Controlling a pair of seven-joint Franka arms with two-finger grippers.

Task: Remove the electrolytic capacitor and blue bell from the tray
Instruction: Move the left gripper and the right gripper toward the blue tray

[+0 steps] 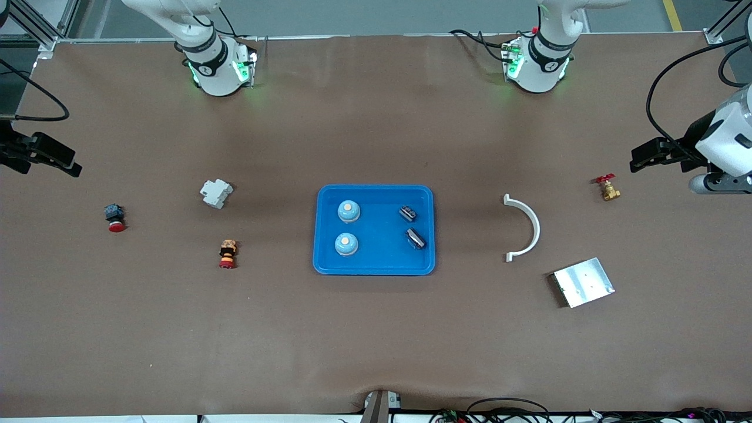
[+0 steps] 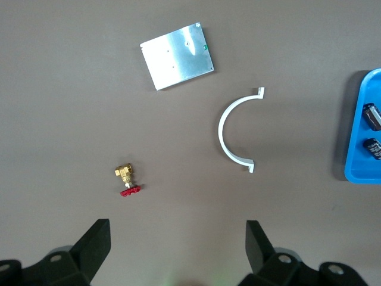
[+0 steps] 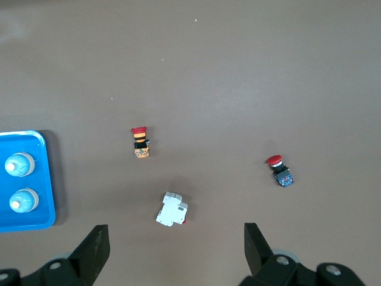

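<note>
Blue tray (image 1: 376, 267) mid-tabletop (image 1: 376, 341), holding two bells (image 1: 348, 211) toward the right arm's end and two capacitors (image 1: 408, 212) toward the left arm's end. Left gripper (image 2: 178, 244) wide and empty, up over the tabletop's left-arm end near a brass valve (image 1: 608, 189), well apart from the tray. Right gripper (image 3: 175, 244) wide and empty, up over the right-arm end, likewise well apart from the bells.

- My counter (image 1: 376, 341) is covered edge to edge in a matte brown sheet, slightly rippled at its near edge.
- Past its top edge I see grey floor with a yellow line (image 1: 671, 14) at one corner.
- Aluminium framing (image 1: 35, 26) stands at the corner.
- Black cables (image 1: 505, 408) trail along the near edge.
</note>
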